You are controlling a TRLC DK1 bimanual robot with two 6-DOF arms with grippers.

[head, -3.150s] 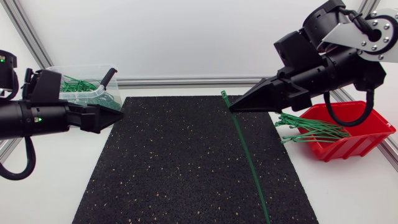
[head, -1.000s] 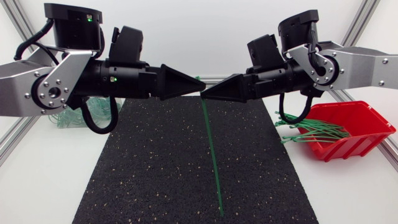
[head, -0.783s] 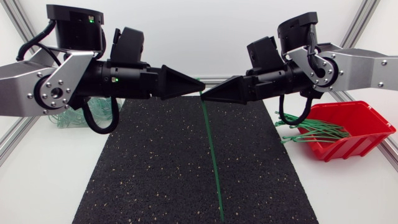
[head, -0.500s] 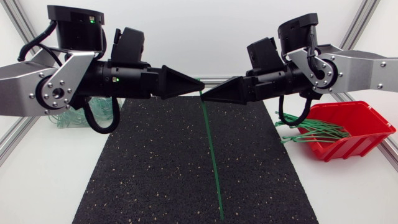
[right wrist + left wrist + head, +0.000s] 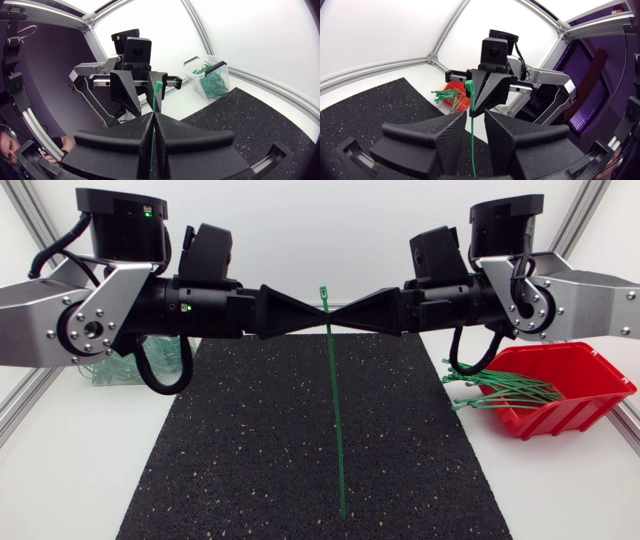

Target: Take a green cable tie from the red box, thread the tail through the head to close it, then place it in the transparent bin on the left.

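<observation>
One tie pinched upright, right gripper level

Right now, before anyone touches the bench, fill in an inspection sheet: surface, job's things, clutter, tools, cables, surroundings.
Surface: black speckled mat on a white table.
Job's things: one green cable tie held over the mat, head uppermost, tail not threaded; red box at the right with more ties sticking out; transparent bin at the left holding green ties.
Clutter: nothing seen.
Tools: right tool shut on the cable tie near its head; left tool open, the tie running between its fingers.
Cables: left cable loop and right cable loop hang below the arms.
Surroundings: nothing seen touching the table or arms.
</observation>
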